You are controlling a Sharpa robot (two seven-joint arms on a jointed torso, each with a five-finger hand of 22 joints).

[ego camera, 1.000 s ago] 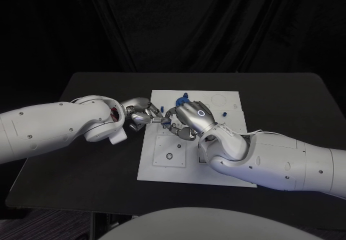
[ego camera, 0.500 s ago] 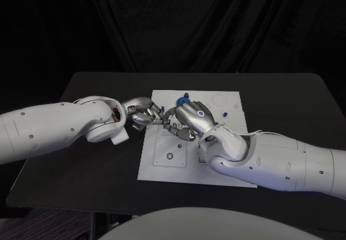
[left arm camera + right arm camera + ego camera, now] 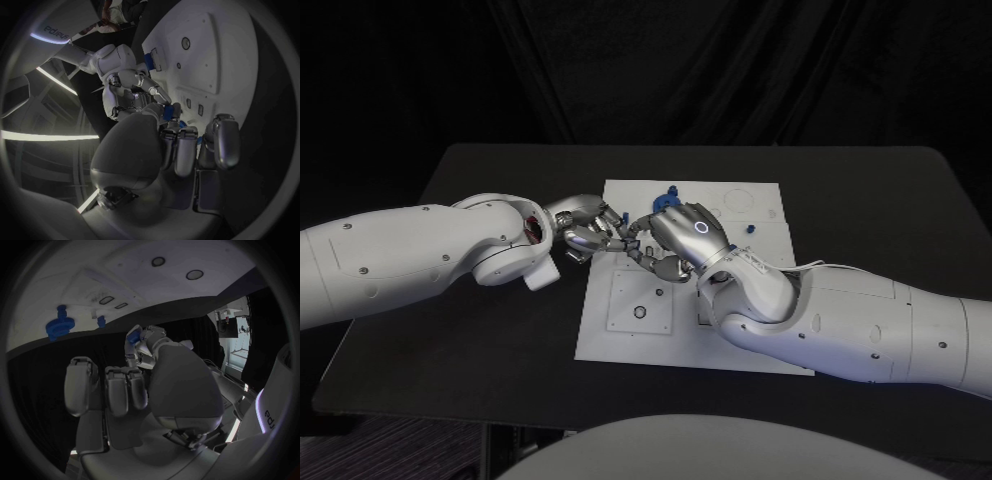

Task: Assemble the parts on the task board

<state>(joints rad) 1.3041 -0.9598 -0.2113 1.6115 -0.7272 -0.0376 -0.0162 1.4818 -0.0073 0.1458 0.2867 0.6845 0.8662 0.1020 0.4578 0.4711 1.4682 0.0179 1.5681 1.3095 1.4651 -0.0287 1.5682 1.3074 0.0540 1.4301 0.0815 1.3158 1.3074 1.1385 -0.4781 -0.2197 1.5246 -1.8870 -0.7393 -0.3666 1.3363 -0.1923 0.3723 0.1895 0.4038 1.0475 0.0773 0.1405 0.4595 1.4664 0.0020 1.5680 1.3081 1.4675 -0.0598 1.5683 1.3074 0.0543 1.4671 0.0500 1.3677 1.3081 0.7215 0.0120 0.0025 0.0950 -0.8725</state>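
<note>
The white task board (image 3: 733, 330) lies in the middle of the black table. My left hand (image 3: 586, 230) hovers at the board's left edge and pinches a small blue part (image 3: 629, 214) at its fingertips. The left wrist view shows this part (image 3: 169, 112) between the fingers of that hand (image 3: 181, 145). My right hand (image 3: 678, 235) sits right beside it over the board, fingers loosely curled toward the left hand and fingertips also on the small blue part. A blue gear-like part (image 3: 671, 192) stands on the board's far side.
A tiny blue piece (image 3: 750, 228) lies on the board to the right of my right hand. The board (image 3: 69, 275) carries round and slotted holes. Bare black table (image 3: 488, 330) surrounds the board on all sides.
The fingers of my left hand have barely moved. The right hand and the parts on the board have stayed in place.
</note>
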